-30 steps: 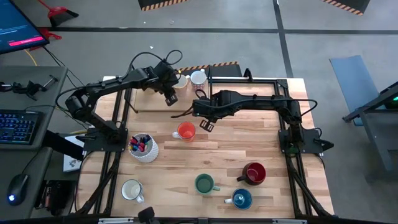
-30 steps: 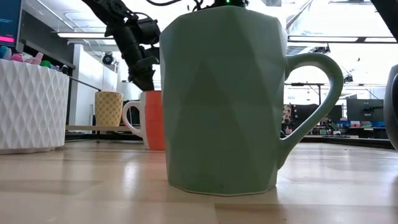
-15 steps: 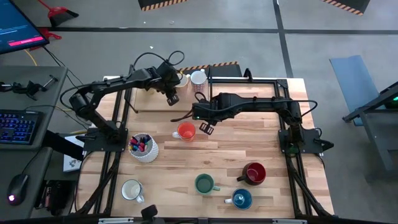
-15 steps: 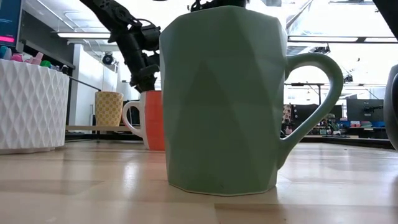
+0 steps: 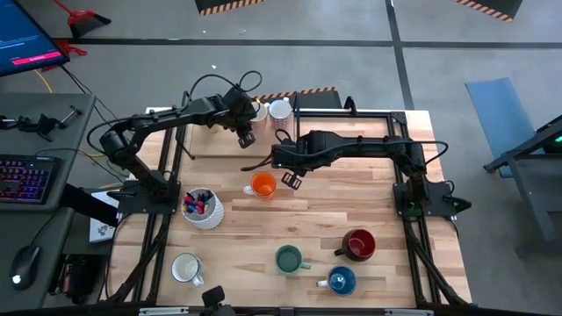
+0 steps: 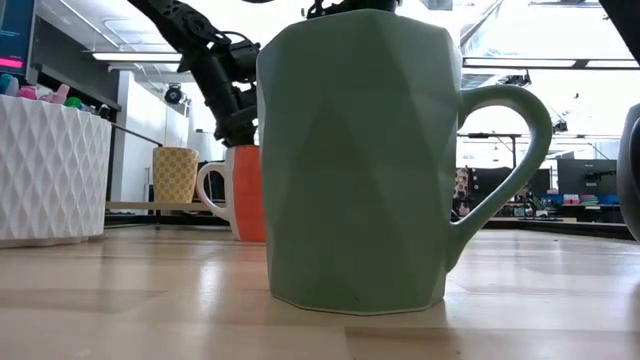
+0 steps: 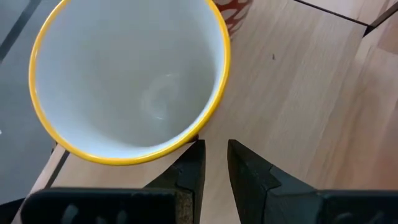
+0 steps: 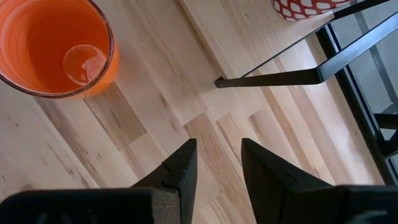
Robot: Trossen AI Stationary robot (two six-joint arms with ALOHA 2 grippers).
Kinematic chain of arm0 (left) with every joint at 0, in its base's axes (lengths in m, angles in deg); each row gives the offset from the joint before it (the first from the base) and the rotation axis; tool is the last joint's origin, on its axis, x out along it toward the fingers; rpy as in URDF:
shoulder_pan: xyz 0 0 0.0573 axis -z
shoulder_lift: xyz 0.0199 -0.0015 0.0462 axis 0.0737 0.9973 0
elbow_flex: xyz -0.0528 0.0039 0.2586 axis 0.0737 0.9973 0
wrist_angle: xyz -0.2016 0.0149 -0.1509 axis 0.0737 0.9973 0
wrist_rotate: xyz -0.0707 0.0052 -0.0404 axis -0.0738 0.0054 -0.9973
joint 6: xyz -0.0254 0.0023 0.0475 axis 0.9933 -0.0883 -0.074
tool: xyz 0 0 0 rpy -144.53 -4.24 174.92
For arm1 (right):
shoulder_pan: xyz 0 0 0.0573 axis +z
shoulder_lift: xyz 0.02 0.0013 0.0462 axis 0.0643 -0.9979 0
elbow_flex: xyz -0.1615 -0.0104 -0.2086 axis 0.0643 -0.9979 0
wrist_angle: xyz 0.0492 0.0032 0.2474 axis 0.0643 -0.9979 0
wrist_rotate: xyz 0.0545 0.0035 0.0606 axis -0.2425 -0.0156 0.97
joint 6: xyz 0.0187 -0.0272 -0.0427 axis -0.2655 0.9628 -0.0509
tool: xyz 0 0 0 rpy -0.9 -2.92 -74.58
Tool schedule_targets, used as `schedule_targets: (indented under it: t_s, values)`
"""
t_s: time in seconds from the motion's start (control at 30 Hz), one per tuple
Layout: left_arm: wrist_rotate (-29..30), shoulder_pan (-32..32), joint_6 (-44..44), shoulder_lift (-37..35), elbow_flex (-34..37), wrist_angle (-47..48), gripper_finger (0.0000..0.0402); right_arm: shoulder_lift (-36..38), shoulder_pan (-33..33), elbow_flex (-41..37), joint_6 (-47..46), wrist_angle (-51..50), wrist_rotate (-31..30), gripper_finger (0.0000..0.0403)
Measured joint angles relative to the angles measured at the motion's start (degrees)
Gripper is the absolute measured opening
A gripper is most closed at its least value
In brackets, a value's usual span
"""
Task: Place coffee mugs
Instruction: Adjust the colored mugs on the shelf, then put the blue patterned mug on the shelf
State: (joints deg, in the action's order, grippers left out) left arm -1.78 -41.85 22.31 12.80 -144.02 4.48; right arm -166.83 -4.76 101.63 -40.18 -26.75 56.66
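Right gripper [image 5: 291, 181] stayed nearly still beside orange mug [image 5: 262, 185], fingers apart, empty. Left gripper [image 5: 248, 139] stayed near yellow-rimmed mug [image 7: 127, 78] at far edge, narrow gap, holding nothing. No mug lifted now.

A robotics lab: grey floor with hazard-striped tape [image 5: 230, 5], a monitor [image 5: 26, 39] and keyboard [image 5: 26, 178] left of the wooden table [image 5: 351, 202].
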Motion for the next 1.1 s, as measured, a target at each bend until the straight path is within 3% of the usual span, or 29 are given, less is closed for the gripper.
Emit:
schedule_targets:
  t_s: [0.37, 0.57, 0.77, 0.93, 1.1]
  values:
    - [0.3, 0.0, 0.5, 0.0, 0.0, -0.8, 0.006, 0.0, 0.0, 0.0, -0.1, 0.0, 0.0, 0.0103]
    - [0.0, 0.8, -0.5, -2.0, 0.0, 12.2, 0.006, 0.0, 0.0, 0.0, 2.2, 0.0, 0.4, 0.0103]
    - [-0.2, 3.4, 0.8, -10.6, -6.0, 30.9, 0.006, 0.0, 0.0, 0.0, 5.0, -1.3, 1.8, 0.0103]
    - [-4.8, 10.4, 10.0, -21.8, -7.6, 40.0, 0.006, 0.0, 1.0, 0.0, 5.4, -7.0, 4.9, 0.0103]
    - [-5.0, 23.7, 22.2, -30.5, -7.5, 43.0, 0.006, 0.0, 3.5, 0.0, 6.5, -12.3, 5.1, 0.0103]
